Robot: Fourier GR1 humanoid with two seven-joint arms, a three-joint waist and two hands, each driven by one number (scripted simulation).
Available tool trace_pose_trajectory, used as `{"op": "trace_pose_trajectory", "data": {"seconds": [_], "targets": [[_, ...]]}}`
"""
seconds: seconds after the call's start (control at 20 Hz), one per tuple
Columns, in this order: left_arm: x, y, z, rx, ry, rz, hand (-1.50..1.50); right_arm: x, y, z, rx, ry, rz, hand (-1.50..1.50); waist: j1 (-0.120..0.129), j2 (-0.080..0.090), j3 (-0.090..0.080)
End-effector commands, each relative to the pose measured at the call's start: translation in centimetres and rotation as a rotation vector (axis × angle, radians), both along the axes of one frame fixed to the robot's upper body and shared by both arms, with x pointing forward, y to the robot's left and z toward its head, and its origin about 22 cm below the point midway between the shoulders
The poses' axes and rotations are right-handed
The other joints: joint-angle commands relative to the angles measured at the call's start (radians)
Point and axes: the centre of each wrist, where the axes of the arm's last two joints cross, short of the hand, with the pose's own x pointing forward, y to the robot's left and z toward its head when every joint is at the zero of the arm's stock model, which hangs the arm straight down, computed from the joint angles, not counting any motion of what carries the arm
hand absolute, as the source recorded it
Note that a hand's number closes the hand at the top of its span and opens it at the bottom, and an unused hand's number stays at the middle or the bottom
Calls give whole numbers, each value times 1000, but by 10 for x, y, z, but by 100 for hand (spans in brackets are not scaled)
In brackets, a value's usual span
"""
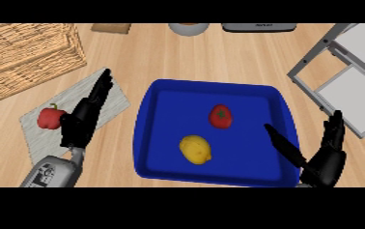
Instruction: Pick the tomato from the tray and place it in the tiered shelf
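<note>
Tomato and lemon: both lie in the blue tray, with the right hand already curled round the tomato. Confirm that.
Not quite. In the head view the right hand is open at the blue tray's right edge, apart from the tomato. The tomato and the lemon do lie in the tray.

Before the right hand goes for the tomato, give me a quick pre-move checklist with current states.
1. Tomato lying in the blue tray: ok.
2. Lemon apart from the tomato: ok.
3. Right hand open, holding nothing: ok.
4. Left hand open, over the grey mat outside the tray: ok.
5. Tiered shelf in view at the right: ok.
6. Free shelf level: cannot tell.
</note>
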Motion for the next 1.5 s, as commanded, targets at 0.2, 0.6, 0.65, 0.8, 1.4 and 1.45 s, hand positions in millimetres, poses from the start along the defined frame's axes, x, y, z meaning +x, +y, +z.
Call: {"op": "trace_pose_trajectory", "data": {"seconds": [0.2,0.6,0.65,0.8,1.4,1.45], "targets": [[5,-12,1,16,-9,-30,0,5,22,37,-82,208,130,-150,21,1,-3],[10,-5,6,15,10,-24,0,14,18,86,-207,616,291,-150,21,-3,-5],[9,-18,5,-6,17,-29,0,20,20,93,-251,664,297,-150,27,-3,-6],[10,-10,2,5,3,-25,0,30,29,119,-312,790,284,-150,26,-1,-5],[9,14,10,-3,-11,-26,0,42,104,173,-297,828,282,-150,17,-3,0],[5,-24,2,-1,4,-23,0,40,120,153,-311,828,286,-150,17,-2,1]]}}
